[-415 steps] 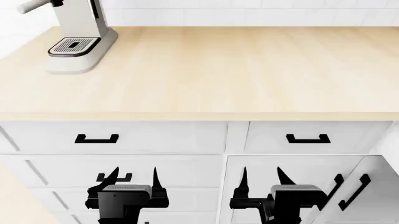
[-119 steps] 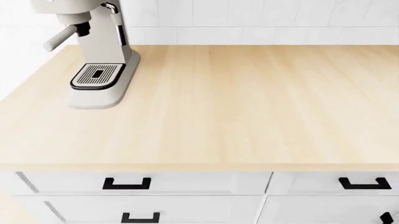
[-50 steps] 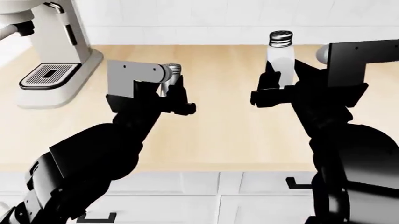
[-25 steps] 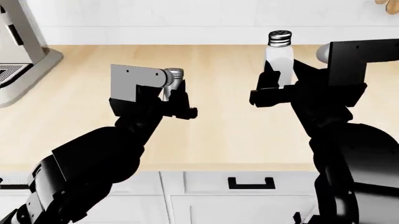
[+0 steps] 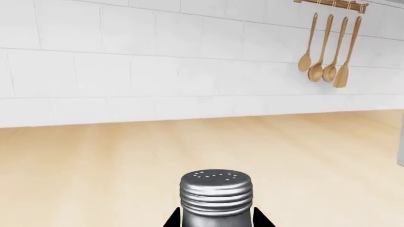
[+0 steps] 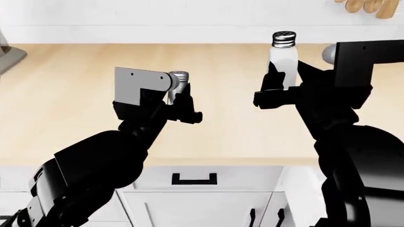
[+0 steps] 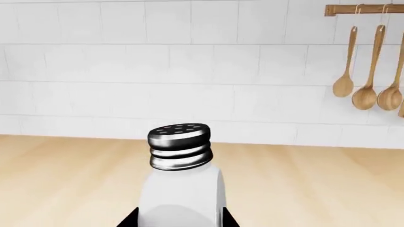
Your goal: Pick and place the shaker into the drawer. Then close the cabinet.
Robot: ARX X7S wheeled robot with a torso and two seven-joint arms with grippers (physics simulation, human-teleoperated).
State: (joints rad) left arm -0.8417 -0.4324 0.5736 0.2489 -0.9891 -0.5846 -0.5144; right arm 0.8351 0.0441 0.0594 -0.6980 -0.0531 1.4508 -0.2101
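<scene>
A pale wooden countertop [image 6: 240,127] fills most of the head view, backed by a white tiled wall [image 7: 189,71]. Below its front edge sits white cabinetry: a drawer front with a horizontal black handle [image 6: 194,179], and beneath it the cabinet [image 6: 208,210] with two vertical black bar handles just visible. Two black robot arms reach up over the counter. The right gripper [image 6: 285,90] is clamped on a tall white shaker [image 6: 283,59] with a ridged metal cap, held upright above the counter. The left gripper [image 6: 179,101] is clamped on a smaller silver-capped shaker [image 6: 178,85], also upright. Wooden spoons [image 5: 328,52] hang from a rail on the wall.
</scene>
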